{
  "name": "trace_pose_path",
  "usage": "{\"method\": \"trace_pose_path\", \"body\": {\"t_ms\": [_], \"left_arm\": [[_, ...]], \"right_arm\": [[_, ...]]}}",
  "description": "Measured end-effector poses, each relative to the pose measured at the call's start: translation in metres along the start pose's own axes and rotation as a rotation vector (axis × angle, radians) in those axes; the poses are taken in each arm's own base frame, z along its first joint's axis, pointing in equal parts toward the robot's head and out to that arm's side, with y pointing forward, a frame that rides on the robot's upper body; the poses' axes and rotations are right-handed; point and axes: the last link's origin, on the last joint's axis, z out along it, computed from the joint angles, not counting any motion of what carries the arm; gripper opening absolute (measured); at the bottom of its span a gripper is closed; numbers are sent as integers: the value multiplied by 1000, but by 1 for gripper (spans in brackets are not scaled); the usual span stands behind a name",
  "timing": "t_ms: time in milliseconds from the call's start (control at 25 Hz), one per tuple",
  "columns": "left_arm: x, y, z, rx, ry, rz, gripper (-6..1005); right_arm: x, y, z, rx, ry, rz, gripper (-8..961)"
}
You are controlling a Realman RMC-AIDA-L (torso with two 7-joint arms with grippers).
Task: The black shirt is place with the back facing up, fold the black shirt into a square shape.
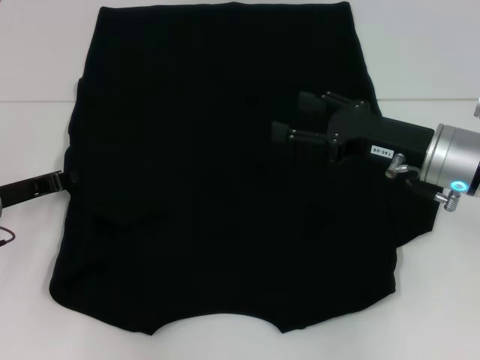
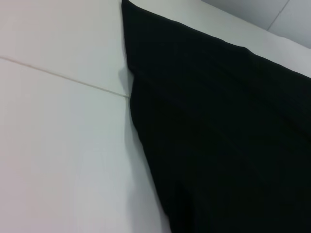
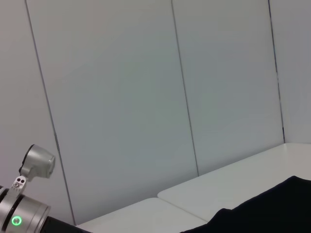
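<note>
The black shirt (image 1: 202,187) lies flat over most of the white table, its straight hem at the far side and a curved notch at the near edge. My right gripper (image 1: 291,118) hovers over the shirt's right half, pointing left, its two fingers apart with nothing between them. My left gripper (image 1: 46,184) comes in low from the left and reaches the shirt's left edge; its jaws are not readable. The left wrist view shows the shirt's edge (image 2: 218,136) on the table. A corner of the shirt (image 3: 272,208) shows in the right wrist view.
The white table (image 1: 30,90) has a seam running across it (image 2: 63,77). A bit of fabric (image 1: 420,217) sticks out under the right arm. Grey wall panels (image 3: 146,97) stand behind the table. The left arm's silver wrist (image 3: 22,213) shows far off.
</note>
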Motion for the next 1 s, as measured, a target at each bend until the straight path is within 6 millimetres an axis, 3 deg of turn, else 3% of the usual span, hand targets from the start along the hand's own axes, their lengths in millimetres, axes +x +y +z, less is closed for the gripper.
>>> {"method": "trace_pose_path", "body": {"t_ms": [280, 480, 920, 1000], "left_arm": [[10, 13, 4, -56, -2, 6, 105], [18, 32, 16, -101, -6, 18, 28], [19, 76, 39, -220, -16, -50, 34], [18, 82, 40, -241, -5, -77, 153]], "right_arm": [[0, 0, 0, 0, 0, -2, 916], [1, 1, 0, -1, 0, -1, 915], [0, -1, -1, 7, -6, 0, 915], [-1, -3, -3, 17, -12, 2, 915]]}}
